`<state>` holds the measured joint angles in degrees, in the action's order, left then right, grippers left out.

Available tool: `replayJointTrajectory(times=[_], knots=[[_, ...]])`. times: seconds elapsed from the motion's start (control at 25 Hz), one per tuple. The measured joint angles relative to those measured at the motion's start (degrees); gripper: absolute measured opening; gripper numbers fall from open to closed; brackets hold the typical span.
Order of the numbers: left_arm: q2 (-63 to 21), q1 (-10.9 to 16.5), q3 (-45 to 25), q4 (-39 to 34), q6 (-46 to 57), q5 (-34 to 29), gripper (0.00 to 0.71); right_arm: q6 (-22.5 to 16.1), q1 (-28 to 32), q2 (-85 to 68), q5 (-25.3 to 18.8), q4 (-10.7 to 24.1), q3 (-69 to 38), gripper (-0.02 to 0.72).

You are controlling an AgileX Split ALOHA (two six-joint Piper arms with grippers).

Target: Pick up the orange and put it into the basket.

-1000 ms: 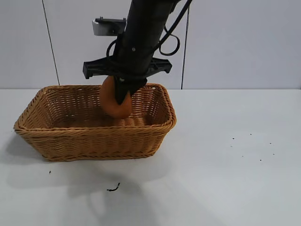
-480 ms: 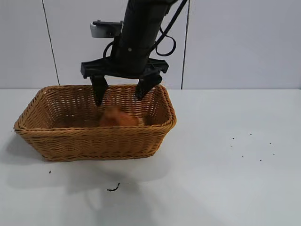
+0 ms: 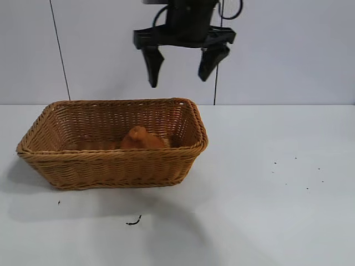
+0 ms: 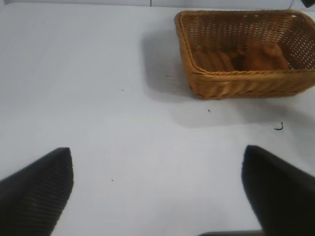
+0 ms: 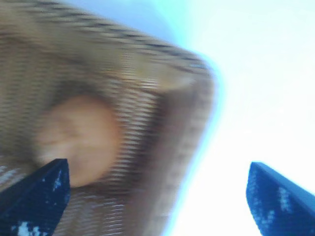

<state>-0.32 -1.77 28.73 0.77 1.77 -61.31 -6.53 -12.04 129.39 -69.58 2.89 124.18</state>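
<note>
The orange [image 3: 140,138] sits on the floor of the basket [image 3: 111,160], toward its right end. My right end effector [image 3: 178,66] hangs above it, nearer the basket's right rim, fingers spread wide and empty. My left end effector [image 4: 157,196] waits well apart, open, over bare surface [image 3: 277,210]

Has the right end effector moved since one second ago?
Yes. The right end effector has risen from inside the basket to well above its rim, shifting toward the basket's right end. It is open; the orange lies inside.
</note>
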Motion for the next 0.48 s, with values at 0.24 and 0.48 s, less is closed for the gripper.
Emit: replayJointTrajectory(times=[0.24,0.48], knots=[[0.0,0.0,0.0,0.0,0.0,0.0,0.666,-0.39,9.13,0.0,0.0,-0.12,0.0,0.673],[0.0,0.0,0.0,0.0,0.0,0.0,0.666,-0.45,12.44,0.0,-0.08,-2.89,-0.2,0.654]])
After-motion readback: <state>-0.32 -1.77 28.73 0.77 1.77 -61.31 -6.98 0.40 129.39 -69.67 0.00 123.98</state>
